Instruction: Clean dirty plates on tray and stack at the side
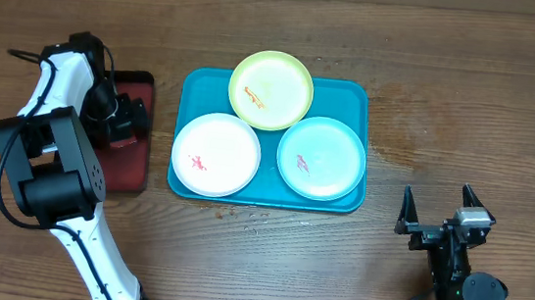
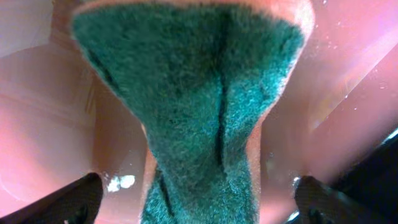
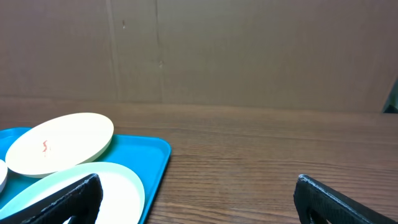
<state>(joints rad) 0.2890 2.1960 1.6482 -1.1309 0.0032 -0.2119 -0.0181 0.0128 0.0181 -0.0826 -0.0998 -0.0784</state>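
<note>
While the left gripper [image 1: 125, 120] hangs over the small dark red tray [image 1: 132, 172], I see overhead the large turquoise plastic tray [image 1: 356, 99] mid-table. It holds a white round plate [image 1: 216, 154], a pale mint plate [image 1: 321, 157] and a yellow-green plate [image 1: 271, 90] overhanging its far rim; I fear a push could tip that one. Left wrist: jaws spread around a green scouring sponge [image 2: 199, 93], unpinched; it might slip. Right wrist: right gripper [image 3: 199, 199] spread, empty, bare wooden table [image 3: 261, 162] ahead.

Glossy plastic tray [image 1: 347, 97], smooth plates [image 1: 216, 155], grained wood table [image 1: 470, 91], fuzzy green pad [image 2: 205, 93]
</note>
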